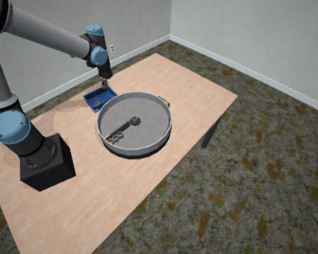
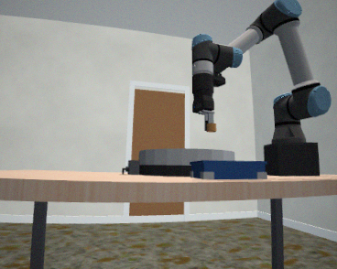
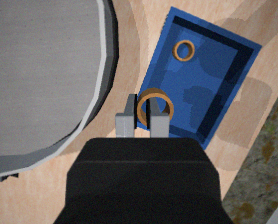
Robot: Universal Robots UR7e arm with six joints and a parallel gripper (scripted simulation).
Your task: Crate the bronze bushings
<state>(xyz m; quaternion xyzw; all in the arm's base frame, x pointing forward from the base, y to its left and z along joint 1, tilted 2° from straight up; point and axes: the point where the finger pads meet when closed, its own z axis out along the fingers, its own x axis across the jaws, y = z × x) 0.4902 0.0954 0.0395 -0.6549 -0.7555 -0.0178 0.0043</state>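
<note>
My gripper (image 3: 141,104) (image 2: 210,123) (image 1: 104,85) is shut on a bronze bushing (image 3: 155,107) (image 2: 211,127) and holds it high above the near edge of the blue crate (image 3: 230,95) (image 2: 228,168) (image 1: 92,100). Another bronze bushing (image 3: 184,50) lies inside the crate. The round grey turning table (image 1: 155,130) (image 2: 186,156) (image 3: 45,75) stands beside the crate. On it I see two steel bushings (image 1: 117,135) and one bronze bushing (image 1: 111,141) near its front left rim, next to a dark bar with a hub (image 1: 135,121).
The arm's black base (image 1: 46,161) (image 2: 291,157) stands on the wooden table (image 1: 197,95) (image 2: 81,183) left of the turning table. The table's edge and carpeted floor (image 3: 255,190) lie close beyond the crate.
</note>
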